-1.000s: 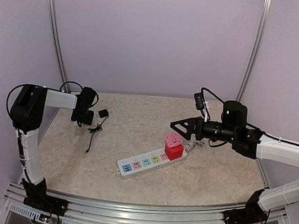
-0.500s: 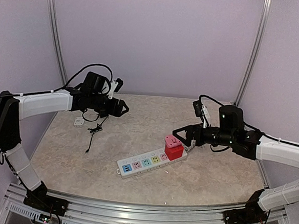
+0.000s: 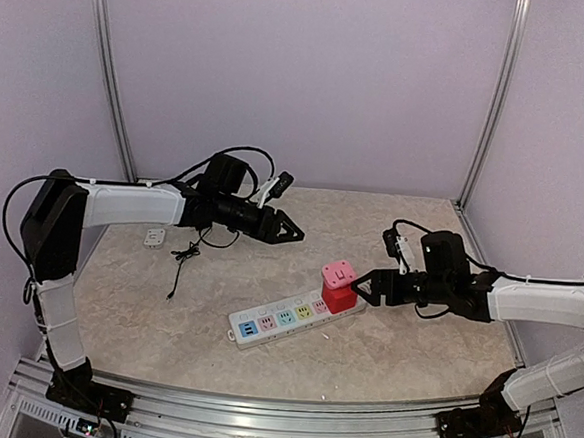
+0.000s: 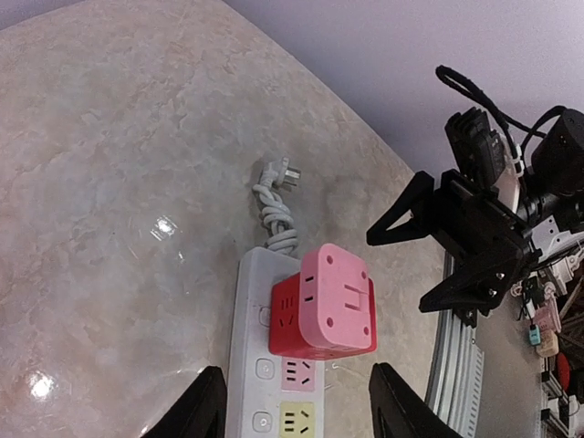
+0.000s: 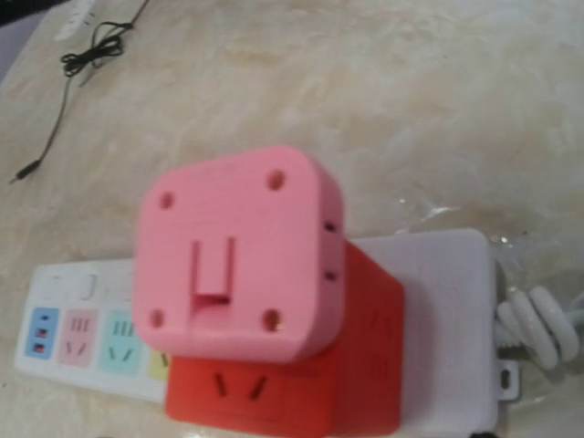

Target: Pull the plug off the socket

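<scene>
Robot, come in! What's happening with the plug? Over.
Left gripper open, up in the air, aimed at the plug. Right gripper open beside the plug, not gripping. Plug seated in the socket. Nothing blocking.

We record bare counter (image 3: 403,352) above and below the plug (image 3: 338,285) at frame centre. The right gripper (image 3: 361,284) and coiled cord (image 4: 276,214) crowd its right side. A black cable (image 3: 184,253) lies centre-left, well apart.

red-and-pink cube plug (image 3: 338,285) sits plugged into the cord end of the flat-lying white socket (image 3: 268,324).
</scene>
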